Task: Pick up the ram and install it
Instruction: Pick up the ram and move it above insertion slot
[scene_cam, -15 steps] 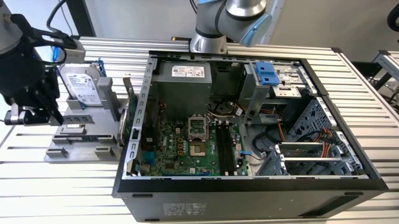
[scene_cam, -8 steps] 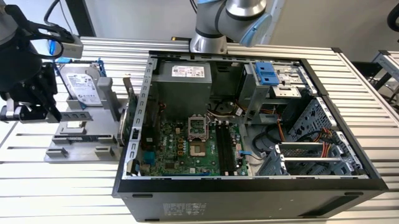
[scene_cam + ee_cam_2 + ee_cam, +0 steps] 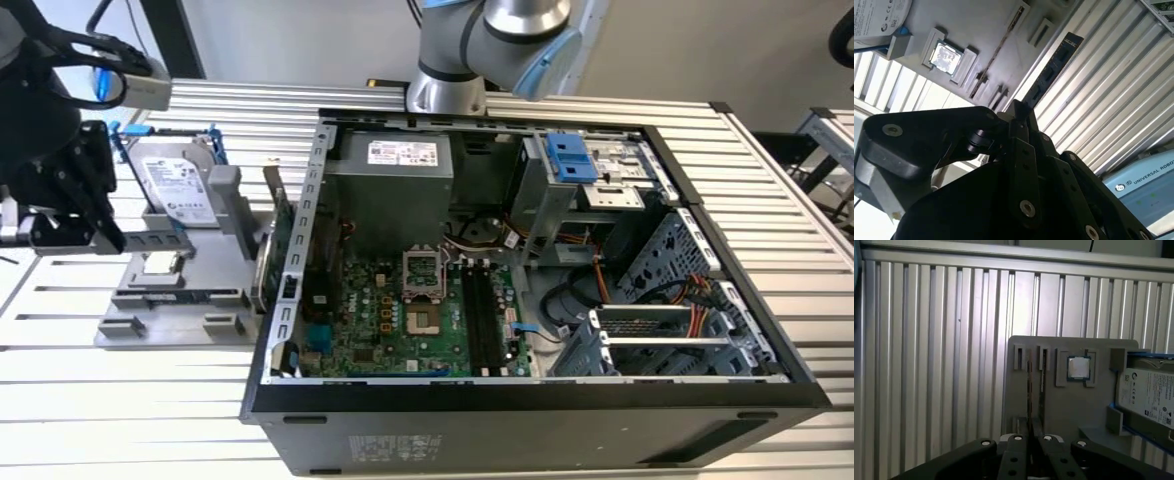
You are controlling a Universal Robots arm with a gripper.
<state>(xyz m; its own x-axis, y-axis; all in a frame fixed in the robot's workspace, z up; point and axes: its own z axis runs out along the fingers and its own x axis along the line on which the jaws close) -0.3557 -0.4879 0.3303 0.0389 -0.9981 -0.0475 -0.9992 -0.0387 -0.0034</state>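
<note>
Second wrist view: the ram (image 3: 1050, 70), a slim, long, dark circuit stick with black chips, sticks straight out from between the fingertips of the black gripper (image 3: 1019, 120).
Pincer state: closed on the ram, with one end of the stick clamped between the two fingers and the other end free.
Landmark: a flat grey holder plate (image 3: 174, 300) with narrow slots and square pockets, lying on the ribbed aluminium table (image 3: 80, 400).
Ram position: held in the air, clear of the holder plate's slots. In the second wrist view its free end shows in front of the ribbed table just past the plate's edge.
Gripper position: in the exterior view the gripper (image 3: 67, 190) hangs over the holder plate's side on the exterior view's left.
First wrist view: the fingers of the gripper (image 3: 1030, 442) line up with the two narrow slots of the holder plate (image 3: 1064, 405).
Processor: a small square silver chip (image 3: 160, 263) sits in a pocket of the holder plate, beside the slots.
Hard drive: a silver drive with blue brackets (image 3: 180, 185) rests on the holder plate's far end.
Computer case: an open black tower lying on its side (image 3: 534, 400), just beside the holder plate on the exterior view's right, with its green motherboard (image 3: 387, 310) exposed.
</note>
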